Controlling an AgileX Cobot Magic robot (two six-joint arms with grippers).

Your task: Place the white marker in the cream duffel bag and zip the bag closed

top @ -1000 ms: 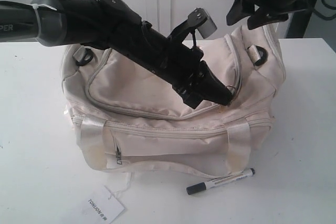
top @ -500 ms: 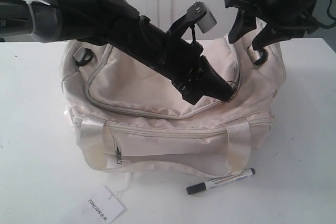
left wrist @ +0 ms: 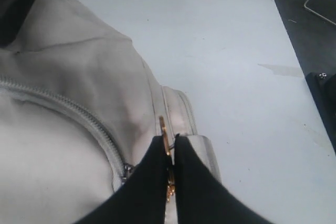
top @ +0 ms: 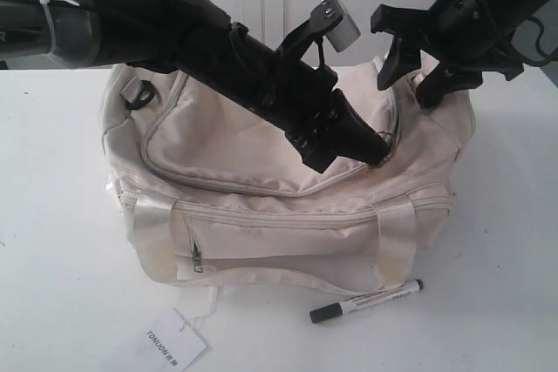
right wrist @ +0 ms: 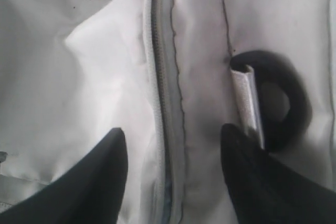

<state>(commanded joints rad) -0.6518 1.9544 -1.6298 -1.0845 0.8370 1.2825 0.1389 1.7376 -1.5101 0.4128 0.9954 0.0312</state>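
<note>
The cream duffel bag sits mid-frame on the white table. The white marker lies on the table at lower right, just in front of the bag and outside it. The left gripper is clenched on the gold ring pull. The right gripper hovers released, jaws wide, over the bag's upper-right end.

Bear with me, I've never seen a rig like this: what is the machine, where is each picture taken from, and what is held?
It is a robot with two black arms. The wide picture comes from a camera off the arms, the other two from a camera on each wrist. On the white table lie a cream duffel bag, a white marker in front of it, and a paper hang tag. The left tool pinches the bag's gold ring pull. The right tool hangs open above the bag, empty.
</note>
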